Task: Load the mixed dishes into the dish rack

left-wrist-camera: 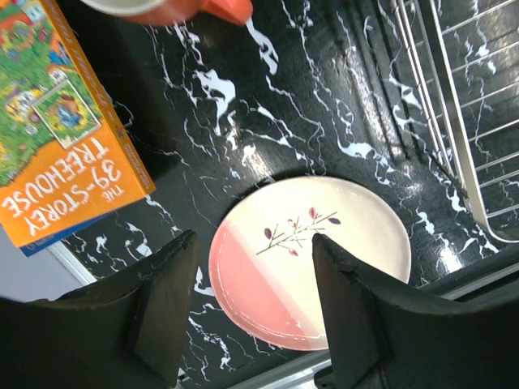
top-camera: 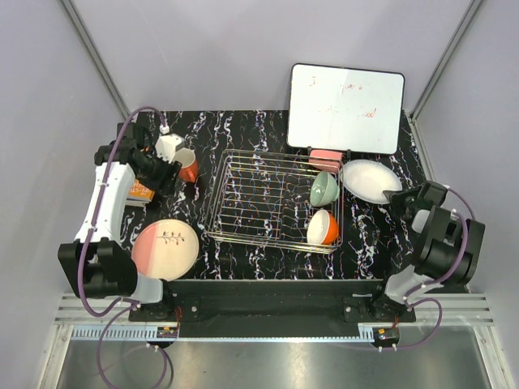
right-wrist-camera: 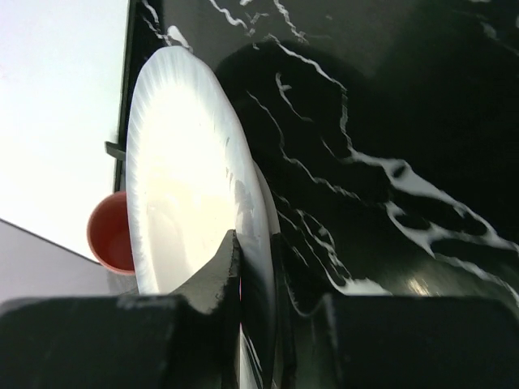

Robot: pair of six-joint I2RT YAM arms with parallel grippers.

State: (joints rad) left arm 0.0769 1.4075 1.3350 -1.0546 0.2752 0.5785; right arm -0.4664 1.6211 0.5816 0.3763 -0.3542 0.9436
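Observation:
The silver wire dish rack stands mid-table. A pale green bowl and an orange bowl sit at its right end. The white plate lies right of the rack. My right gripper is shut on its near rim, one finger on each face. The small pink cup lies behind the rack. My left gripper is open and empty beside the orange-red mug. In the left wrist view it hangs above the pink-and-cream twig plate, which lies front left.
A green-orange book lies under the left arm and also shows in the left wrist view. A whiteboard leans at the back right. The table's front edge runs just below the twig plate.

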